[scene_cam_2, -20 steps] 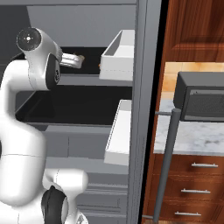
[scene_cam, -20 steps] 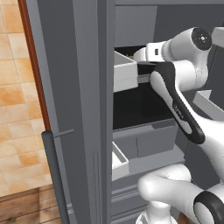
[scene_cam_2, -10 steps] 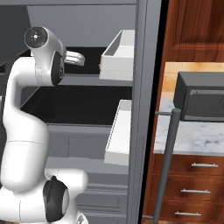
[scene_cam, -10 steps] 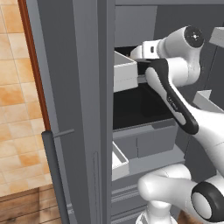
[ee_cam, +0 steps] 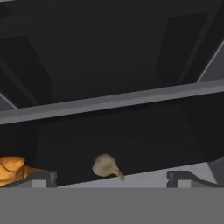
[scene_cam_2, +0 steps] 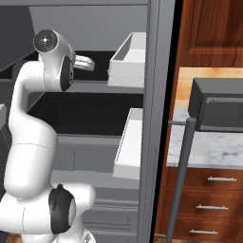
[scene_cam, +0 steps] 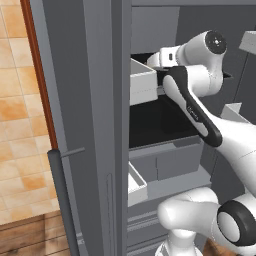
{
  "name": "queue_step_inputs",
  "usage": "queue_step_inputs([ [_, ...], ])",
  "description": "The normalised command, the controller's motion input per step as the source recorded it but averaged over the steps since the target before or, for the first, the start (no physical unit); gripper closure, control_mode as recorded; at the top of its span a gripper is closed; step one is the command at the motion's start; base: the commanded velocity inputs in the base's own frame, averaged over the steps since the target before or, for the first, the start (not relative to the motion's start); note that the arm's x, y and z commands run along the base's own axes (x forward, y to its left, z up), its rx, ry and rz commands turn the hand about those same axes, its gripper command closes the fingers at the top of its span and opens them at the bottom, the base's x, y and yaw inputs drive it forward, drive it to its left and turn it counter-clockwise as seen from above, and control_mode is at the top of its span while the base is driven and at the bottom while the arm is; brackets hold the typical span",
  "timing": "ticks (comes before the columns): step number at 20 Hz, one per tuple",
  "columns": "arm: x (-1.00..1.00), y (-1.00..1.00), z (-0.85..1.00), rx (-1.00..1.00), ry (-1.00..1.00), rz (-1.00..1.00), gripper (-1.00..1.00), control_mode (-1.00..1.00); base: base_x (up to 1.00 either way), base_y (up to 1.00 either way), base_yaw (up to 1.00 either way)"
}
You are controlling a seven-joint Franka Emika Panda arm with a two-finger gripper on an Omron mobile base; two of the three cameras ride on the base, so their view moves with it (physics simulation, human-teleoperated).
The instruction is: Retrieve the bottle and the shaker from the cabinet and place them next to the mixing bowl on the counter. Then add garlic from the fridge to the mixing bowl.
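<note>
Beige and knobbly, the small pale garlic bulb [ee_cam: 105, 166] lies on a dark fridge shelf [ee_cam: 131, 144] seen from the hand view, its rounded body toward ten o'clock and its thin stem tip pointing to about four o'clock, so its long axis runs on a slant from upper left to lower right in that view. It sits between the two dark finger tips of the claw [ee_cam: 111, 178], a little left of the midline and just above them, apart from both; the tips stand wide, far out to either side, with nothing held. At about nine o'clock from the bulb, near the left finger tip [ee_cam: 37, 177], lies a lumpy orange-brown food item [ee_cam: 12, 168], partly cut off by the edge. In the base views the white arm reaches into the open tall grey fridge [scene_cam_2: 156, 57], its hand at the level of the upper dark shelf, beside a white door bin [scene_cam_2: 129, 59] in the right base view. To the right of the fridge stands a small grey microwave [scene_cam_2: 219, 104] on the white marble surface [scene_cam_2: 209, 152], over reddish-brown drawers [scene_cam_2: 213, 204].
</note>
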Motion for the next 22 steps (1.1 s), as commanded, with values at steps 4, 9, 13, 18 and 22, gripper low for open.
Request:
queue_step_inputs([
  [4,0.22,-0.02,-0.06,-0.01,0.00,0.00,-1.00,-1.00,0.00,0.00,0.00],
  [9,0.19,-0.01,0.00,0.00,0.00,0.00,-1.00,-1.00,0.00,0.00,0.00],
  [13,0.19,0.00,0.00,0.00,0.00,0.00,-1.00,-1.00,0.00,0.00,0.00],
  [18,0.23,0.00,-0.03,-0.01,0.00,0.00,-1.00,-1.00,0.00,0.00,0.00],
  [22,0.27,-0.01,-0.07,-0.01,0.00,0.00,-1.00,-1.00,0.00,0.00,0.00],
])
